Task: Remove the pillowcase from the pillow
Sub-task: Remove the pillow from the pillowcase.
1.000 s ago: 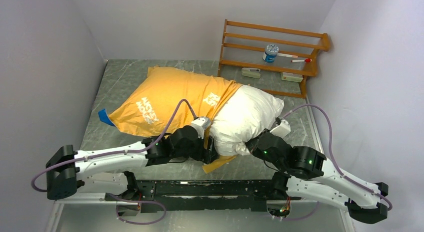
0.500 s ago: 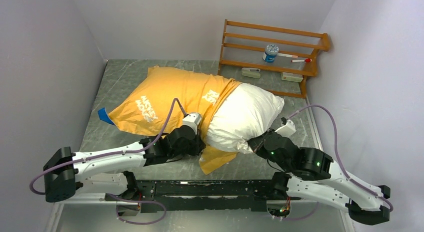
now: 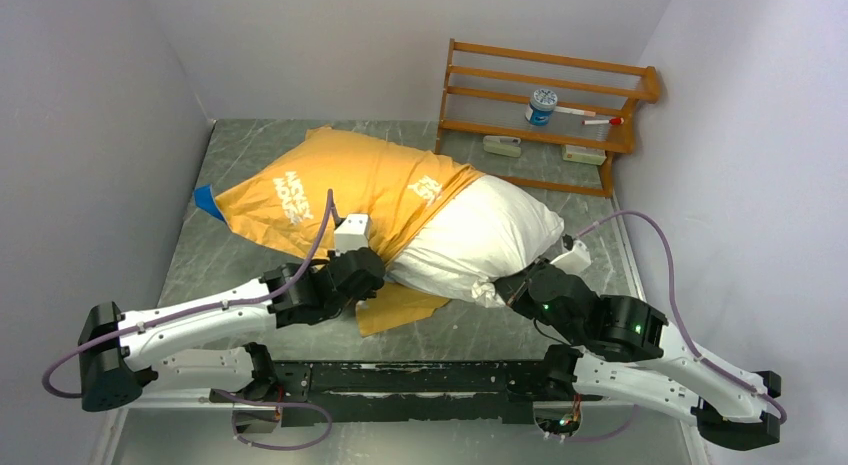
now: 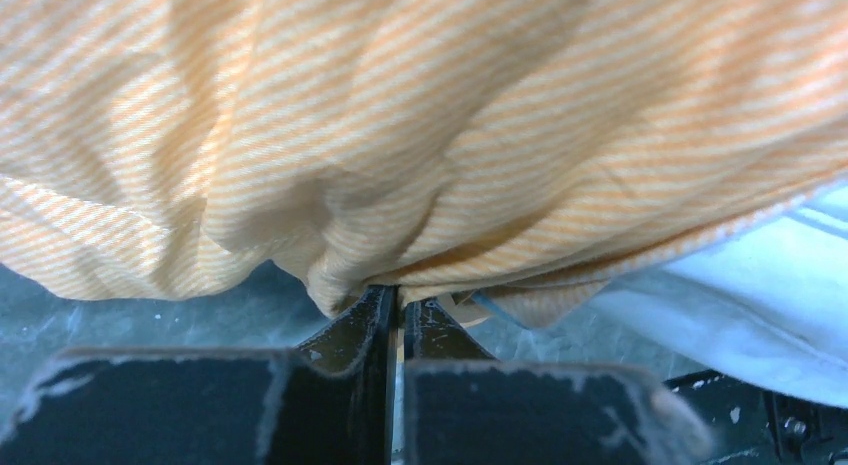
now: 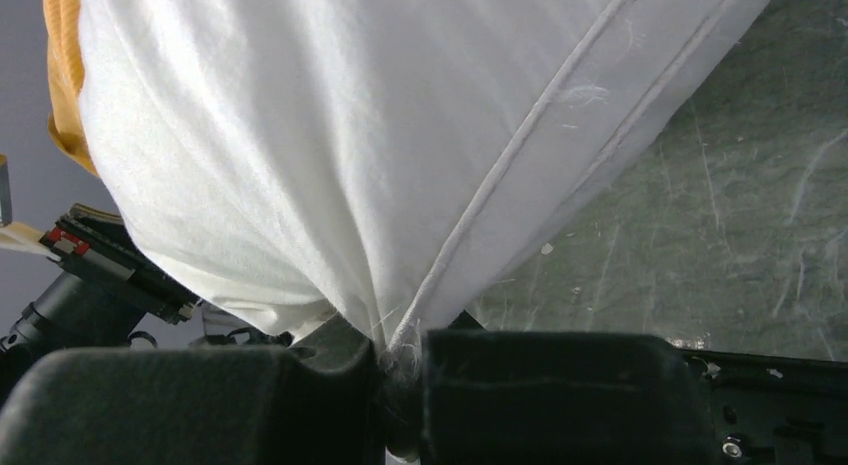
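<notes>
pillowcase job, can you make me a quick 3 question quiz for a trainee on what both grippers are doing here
1. True or false: the left gripper is shut on a fold of the pillowcase.
2. Pick one. The right gripper is shut on: A the pillowcase; B a corner of the pillow; C nothing.
3. Fill the gap: in the top view, the face of the pillowcase that shows is mostly ____ in colour.

Key: 1 true. 2 B. 3 orange.
</notes>
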Available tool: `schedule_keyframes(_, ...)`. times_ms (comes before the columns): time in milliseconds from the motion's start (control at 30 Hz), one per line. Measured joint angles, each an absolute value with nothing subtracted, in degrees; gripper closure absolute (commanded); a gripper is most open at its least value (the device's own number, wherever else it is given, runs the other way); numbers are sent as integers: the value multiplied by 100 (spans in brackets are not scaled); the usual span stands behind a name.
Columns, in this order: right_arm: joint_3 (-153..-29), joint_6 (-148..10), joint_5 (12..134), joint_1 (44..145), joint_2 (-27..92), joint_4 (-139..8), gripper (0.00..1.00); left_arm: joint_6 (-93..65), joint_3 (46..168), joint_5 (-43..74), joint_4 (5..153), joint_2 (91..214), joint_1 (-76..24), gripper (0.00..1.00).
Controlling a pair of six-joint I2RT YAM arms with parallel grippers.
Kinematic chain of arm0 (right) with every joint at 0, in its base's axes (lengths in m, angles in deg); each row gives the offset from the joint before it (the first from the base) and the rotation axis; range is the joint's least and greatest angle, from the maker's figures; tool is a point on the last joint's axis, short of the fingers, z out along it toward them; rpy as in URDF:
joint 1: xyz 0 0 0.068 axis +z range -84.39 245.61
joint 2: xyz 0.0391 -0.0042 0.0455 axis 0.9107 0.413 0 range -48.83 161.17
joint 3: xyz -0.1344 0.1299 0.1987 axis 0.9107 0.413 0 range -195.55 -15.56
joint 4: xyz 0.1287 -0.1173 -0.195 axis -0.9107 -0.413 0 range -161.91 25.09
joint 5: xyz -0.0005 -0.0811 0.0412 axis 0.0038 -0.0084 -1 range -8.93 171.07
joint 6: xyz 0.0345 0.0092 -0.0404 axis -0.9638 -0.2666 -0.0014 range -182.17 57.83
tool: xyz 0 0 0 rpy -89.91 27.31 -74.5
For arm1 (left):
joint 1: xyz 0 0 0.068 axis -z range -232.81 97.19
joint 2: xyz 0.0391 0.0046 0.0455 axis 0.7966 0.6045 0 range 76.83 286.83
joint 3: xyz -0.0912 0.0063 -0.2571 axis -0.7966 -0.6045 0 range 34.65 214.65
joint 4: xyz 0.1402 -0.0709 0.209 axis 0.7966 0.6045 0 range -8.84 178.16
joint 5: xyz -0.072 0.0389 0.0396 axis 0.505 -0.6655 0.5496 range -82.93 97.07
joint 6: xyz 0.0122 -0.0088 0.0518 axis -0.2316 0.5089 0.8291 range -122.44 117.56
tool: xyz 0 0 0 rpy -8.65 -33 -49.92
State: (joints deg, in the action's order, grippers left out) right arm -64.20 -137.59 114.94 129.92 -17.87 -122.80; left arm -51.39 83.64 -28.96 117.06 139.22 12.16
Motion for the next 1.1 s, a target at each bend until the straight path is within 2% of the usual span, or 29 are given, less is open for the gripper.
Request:
schedule_keyframes(67,-6420,-13599,11424,12997,-1787,-12227,84,-5036,8255,-2830,11572,13837,1216,95)
schedule_keyframes(133,-6418,-13249,11260,12994,-1778,-12096,66,-4824,8008,-2642,11310,13640,1208,95)
schedule_keyframes(233,-6470,-12685,10976,12986,-1675,-11928,51,-4520,7641,-2199,10928,13441,1168,95)
schedule_keyframes(433,-7506,-11877,10637,12979,-1177,-12168,37,-4431,7527,-1860,10748,13644,1256,95)
schedule_keyframes(567,-8144,-11625,10619,12979,-1247,-12120,28,-4429,7485,-1777,10672,13686,1313,95)
schedule_keyframes(700,-8610,-11453,10648,12970,-1170,-11814,25,-4437,7361,-1608,10628,13854,1459,95)
schedule_keyframes(900,-8682,-11678,11380,12970,-115,-11840,22,-4442,7335,-1613,10654,13872,1787,95)
schedule_keyframes(933,-8514,-11783,11531,12970,78,-11838,22,-4461,7337,-1639,10674,13835,1841,92)
schedule_keyframes(1100,-7003,-12257,11679,12944,795,-11473,27,-4800,7529,-2231,11330,13177,2167,52)
